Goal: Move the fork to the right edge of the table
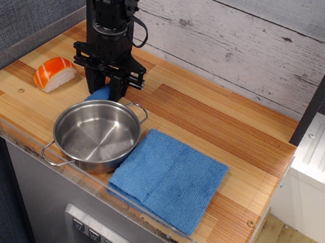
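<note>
Fork (99, 93) handle (thick, blue) in gripper (103, 90)

The robot arm (109, 9) is matte black throughout, built of blocky stacked segments. Black cables loop out at its sides. A flat black crossbar sits above its 2 short, dark jaws on the gripper (103, 85).

Fork (98, 93) behind pot (95, 136); cloth (169, 177) right of pot.

Gripper (104, 90) down on fork (98, 94), fingers closed around blue handle; pot (95, 134) just in front; cloth (169, 178) right of pot.
</note>
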Tool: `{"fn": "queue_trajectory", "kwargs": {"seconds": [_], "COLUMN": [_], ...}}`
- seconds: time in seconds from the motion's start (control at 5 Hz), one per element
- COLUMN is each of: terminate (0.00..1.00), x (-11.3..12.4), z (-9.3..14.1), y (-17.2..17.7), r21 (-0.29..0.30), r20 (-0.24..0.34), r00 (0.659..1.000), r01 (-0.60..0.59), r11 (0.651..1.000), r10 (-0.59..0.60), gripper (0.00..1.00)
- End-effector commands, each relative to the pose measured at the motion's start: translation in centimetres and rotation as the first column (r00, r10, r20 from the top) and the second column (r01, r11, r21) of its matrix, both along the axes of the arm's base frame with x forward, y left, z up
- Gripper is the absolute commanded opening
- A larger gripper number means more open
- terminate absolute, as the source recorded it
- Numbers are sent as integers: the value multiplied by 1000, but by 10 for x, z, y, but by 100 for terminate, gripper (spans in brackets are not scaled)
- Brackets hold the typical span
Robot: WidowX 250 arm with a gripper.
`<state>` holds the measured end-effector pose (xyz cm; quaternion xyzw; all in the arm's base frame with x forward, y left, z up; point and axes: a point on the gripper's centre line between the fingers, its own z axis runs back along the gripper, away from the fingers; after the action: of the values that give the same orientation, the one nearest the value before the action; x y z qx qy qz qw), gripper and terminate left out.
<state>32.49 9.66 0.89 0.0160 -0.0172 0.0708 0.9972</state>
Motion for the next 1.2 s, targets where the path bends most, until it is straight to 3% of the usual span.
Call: {"fn": "queue_trajectory", "kwargs": {"seconds": [0.0, 0.2, 0.4, 0.8, 1.0], "terminate": [0, 0, 0, 0, 0], "x": [-37, -47, -34, 6, 30], "z": [62, 92, 102, 88, 64], "y": [14, 0, -27, -107, -141], "r21": [-57, -30, -19, -108, -135], "r20": [161, 271, 323, 435, 433], "r00": [957, 926, 924, 878, 876], "r01": [-237, -266, -208, -170, -171], "r11": [970, 963, 978, 979, 976], "r10": [243, 264, 203, 200, 213], "gripper": [0, 0, 0, 0, 0]}}
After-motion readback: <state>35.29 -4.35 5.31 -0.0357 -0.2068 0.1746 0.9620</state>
